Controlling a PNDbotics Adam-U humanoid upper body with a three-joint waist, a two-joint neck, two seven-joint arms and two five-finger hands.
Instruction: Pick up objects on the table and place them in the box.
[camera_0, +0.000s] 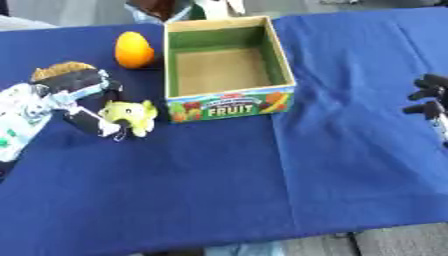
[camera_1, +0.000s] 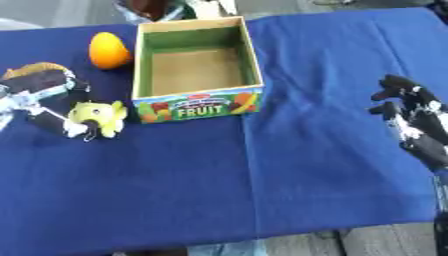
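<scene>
Fingers of the left hand curl around one yellow-green soft toy at the middle left of the frame. Behind that hand, one brown round thing peeks out. One orange fruit sits at the upper left, just beside the box. One box stands top middle, and its front says "FRUIT". At the right edge, the right hand rests with fingers spread apart, holding nothing. Everything sits on one blue cloth.

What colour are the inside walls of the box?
Green, above a tan floor; the cardboard fruit box shows it best in the left eye view.
</scene>
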